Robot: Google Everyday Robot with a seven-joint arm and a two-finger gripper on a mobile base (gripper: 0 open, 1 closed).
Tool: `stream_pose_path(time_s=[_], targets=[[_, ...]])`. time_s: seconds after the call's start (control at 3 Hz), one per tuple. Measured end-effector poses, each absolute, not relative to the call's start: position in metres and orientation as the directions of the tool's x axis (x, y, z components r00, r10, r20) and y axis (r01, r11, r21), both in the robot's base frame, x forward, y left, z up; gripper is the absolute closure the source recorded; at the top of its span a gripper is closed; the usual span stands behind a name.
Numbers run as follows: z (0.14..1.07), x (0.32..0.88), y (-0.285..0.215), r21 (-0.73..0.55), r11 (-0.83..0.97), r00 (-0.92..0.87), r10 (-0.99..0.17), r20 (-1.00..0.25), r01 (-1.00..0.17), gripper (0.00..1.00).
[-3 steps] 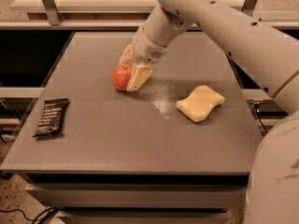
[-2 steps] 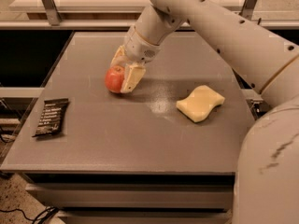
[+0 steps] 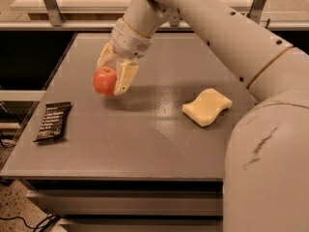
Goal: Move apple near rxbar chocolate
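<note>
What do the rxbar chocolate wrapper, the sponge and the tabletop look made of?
The rxbar chocolate: likely thin plastic or foil film, black with white print, slightly crinkled. The sponge: soft foam, pale yellow, matte, wavy-edged. The table: hard grey top, perhaps laminate, with a faint sheen. The gripper, above the table's left half, is shut on the apple.

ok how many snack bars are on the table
1. The rxbar chocolate lies flat near the table's front-left corner. The gripper, closed on the apple, is behind and to its right. The arm hides part of the table's right side, so another could be covered.
</note>
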State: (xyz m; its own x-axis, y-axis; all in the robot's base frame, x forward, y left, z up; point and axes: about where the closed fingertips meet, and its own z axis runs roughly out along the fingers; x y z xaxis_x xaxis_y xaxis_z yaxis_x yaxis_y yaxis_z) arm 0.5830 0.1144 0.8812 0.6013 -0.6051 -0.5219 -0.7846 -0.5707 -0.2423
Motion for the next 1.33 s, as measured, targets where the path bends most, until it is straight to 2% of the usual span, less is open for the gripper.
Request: stream_pose_path(time_s=[1.33], targets=[[0.885,0.534,0.158,-0.251,-0.678,0.683,-0.499,-0.534,-0.691,1.0]])
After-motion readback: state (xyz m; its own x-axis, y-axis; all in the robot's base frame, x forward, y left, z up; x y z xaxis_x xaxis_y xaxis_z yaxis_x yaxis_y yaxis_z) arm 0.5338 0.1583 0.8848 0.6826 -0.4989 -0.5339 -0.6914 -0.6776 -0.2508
